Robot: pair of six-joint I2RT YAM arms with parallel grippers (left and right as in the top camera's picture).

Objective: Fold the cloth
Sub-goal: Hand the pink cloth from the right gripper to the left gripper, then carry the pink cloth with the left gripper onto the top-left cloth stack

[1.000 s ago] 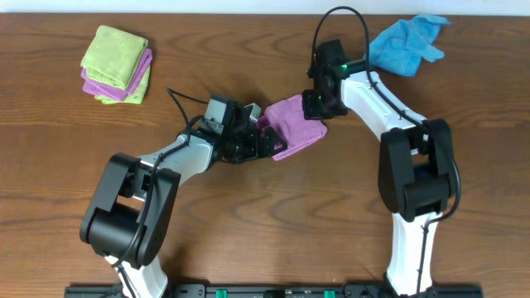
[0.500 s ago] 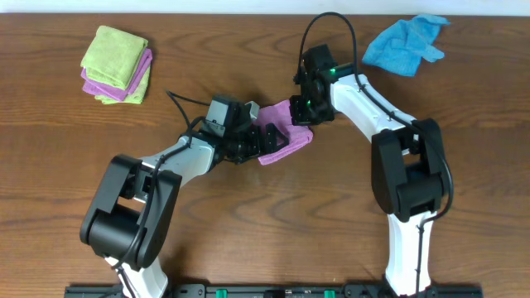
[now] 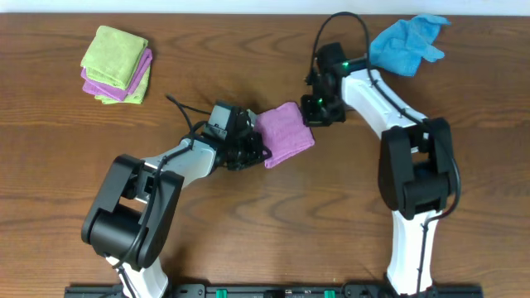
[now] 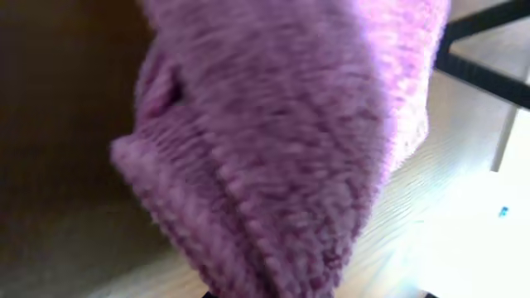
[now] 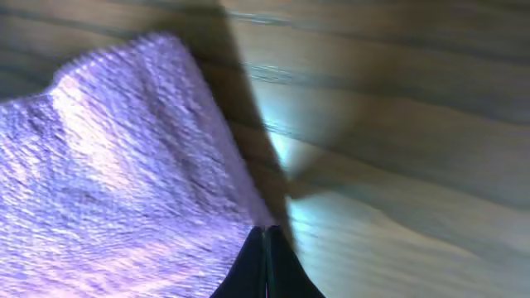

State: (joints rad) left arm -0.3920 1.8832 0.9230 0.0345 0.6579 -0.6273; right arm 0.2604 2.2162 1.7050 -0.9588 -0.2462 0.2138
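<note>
The purple cloth (image 3: 284, 134) lies folded into a small square at the table's middle. It fills the left wrist view (image 4: 281, 141), blurred, its rolled edge running down to the jaws. My left gripper (image 3: 255, 147) is at the cloth's left edge, shut on it. My right gripper (image 3: 314, 112) is at the cloth's upper right corner. In the right wrist view its fingers (image 5: 267, 238) are pressed together with nothing between them, the tips at the right edge of the cloth (image 5: 124, 165).
A stack of folded green and purple cloths (image 3: 117, 64) sits at the far left. A crumpled blue cloth (image 3: 404, 43) lies at the far right, beside the right arm. Bare wooden table (image 3: 273, 223) lies in front of both arms.
The left gripper was open and has shut on the cloth's left edge. The right gripper swept left over the cloth, then back right. The cloth now lies as a tidier square.
</note>
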